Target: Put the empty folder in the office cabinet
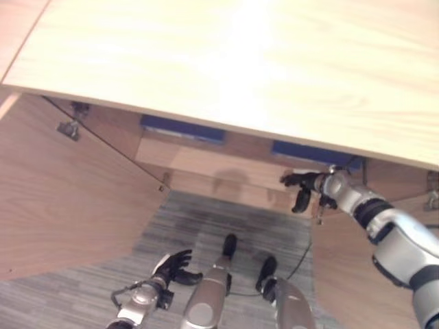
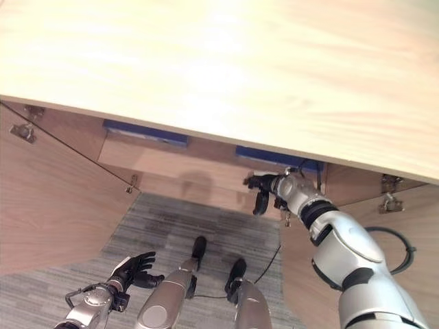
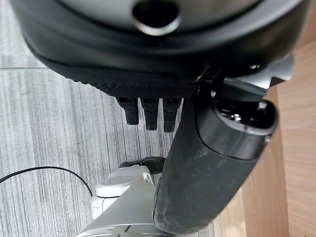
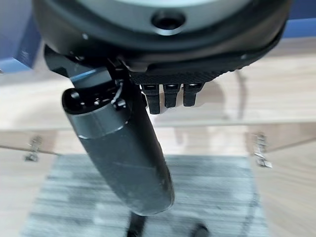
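Wood takes most of the scene: the pale top board of the office cabinet (image 1: 226, 62) runs across the upper part of the head views, seen from above. Under its front edge the cabinet is open, with the left door (image 1: 62, 199) swung out on the robot's left and the right door (image 2: 405, 240) swung out on the robot's right, each with a metal hinge (image 1: 69, 127) near its upper inner corner. Inside, a wooden shelf (image 1: 206, 161) is visible, and on it, mostly hidden by the top board, there are two blue things: one blue folder (image 1: 182, 129) to the left and a second blue folder (image 2: 278, 156) to the right. Which one of them is the empty folder I cannot tell, because only their front edges show. Grey striped carpet (image 1: 206, 233) covers the floor in front of the cabinet between the two doors. The right hand (image 2: 264, 188) is stretched forward to the shelf, just below and in front of the second blue folder; its fingers are loose and point downward and it is grasping nothing. In the right wrist view the fingers (image 4: 168, 96) hang straight before the shelf edge, with a blue corner at the side. The left hand (image 1: 175, 267) is low over the carpet near the left door, with fingers spread and relaxed, also empty.
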